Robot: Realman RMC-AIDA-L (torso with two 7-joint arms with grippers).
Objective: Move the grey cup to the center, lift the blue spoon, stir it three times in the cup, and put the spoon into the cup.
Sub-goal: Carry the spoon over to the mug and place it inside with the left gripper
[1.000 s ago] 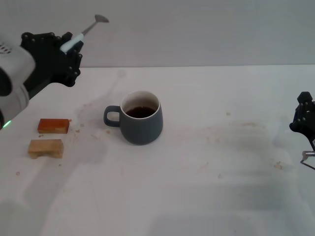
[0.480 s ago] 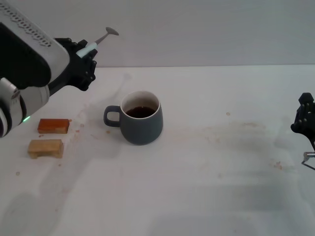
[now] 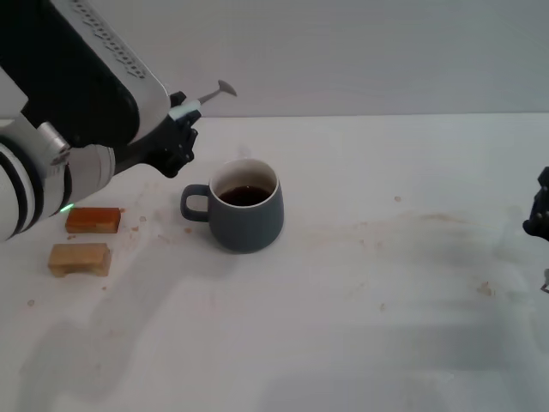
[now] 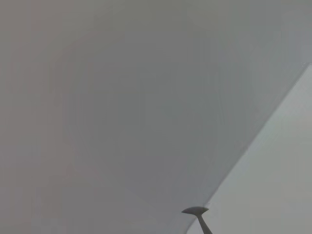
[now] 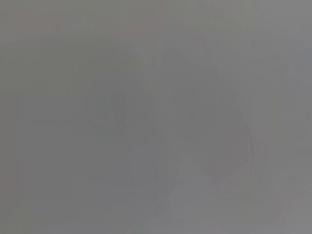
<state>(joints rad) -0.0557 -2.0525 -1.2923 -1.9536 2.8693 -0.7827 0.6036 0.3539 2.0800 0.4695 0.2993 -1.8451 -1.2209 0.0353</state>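
Note:
The grey cup (image 3: 246, 206) stands upright near the table's middle, its handle pointing left, dark liquid inside. My left gripper (image 3: 177, 137) is shut on the blue spoon (image 3: 203, 99), holding its pale blue handle with the metal bowl pointing up and right, in the air above and left of the cup. The spoon's metal bowl also shows in the left wrist view (image 4: 196, 211). My right gripper (image 3: 539, 211) is at the far right edge, away from the cup.
An orange-brown block (image 3: 93, 220) and a tan wooden block (image 3: 80, 258) lie on the white table (image 3: 360, 309) at the left. Faint brown stains mark the table around the cup and to its right.
My left arm has moved right and down toward the cup, carrying the spoon. The right gripper has slid further toward the right edge. The cup has not moved.

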